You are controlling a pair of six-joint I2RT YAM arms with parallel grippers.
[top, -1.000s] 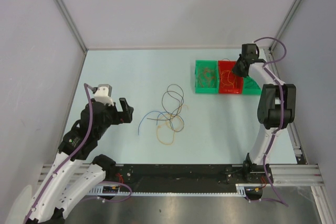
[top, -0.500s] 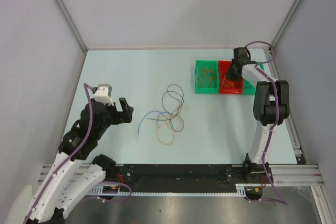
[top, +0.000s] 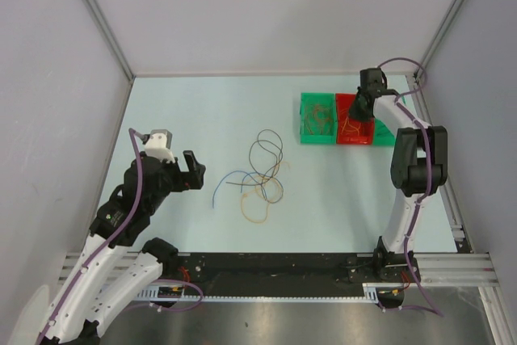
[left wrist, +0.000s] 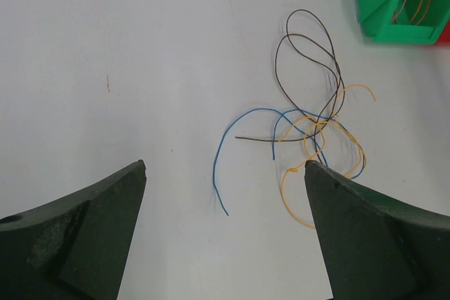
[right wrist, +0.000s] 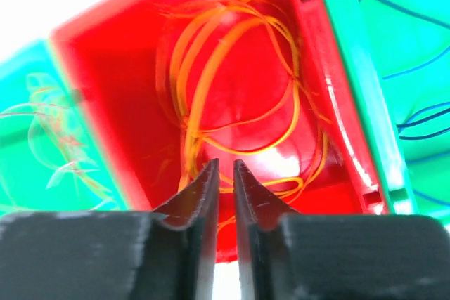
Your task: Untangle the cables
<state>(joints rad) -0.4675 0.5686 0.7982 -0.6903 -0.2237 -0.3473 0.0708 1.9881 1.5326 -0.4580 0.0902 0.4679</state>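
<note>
- The pale table [top: 202, 111] carries one loose tangle out in its middle.
- The left gripper [left wrist: 225, 173] hovers near the left side, its fingers spread wide and holding nothing.
- The right gripper [right wrist: 225, 166] is over the red bin [top: 353, 136] at the far right, fingers parted just a crack with nothing between them.
- A green bin [top: 317, 136] touches the red one's left side.
- The cables [left wrist: 318, 126] are brown, blue and orange loops crossed together on the table.
- More orange loops [right wrist: 295, 89] lie inside the red bin.
</note>
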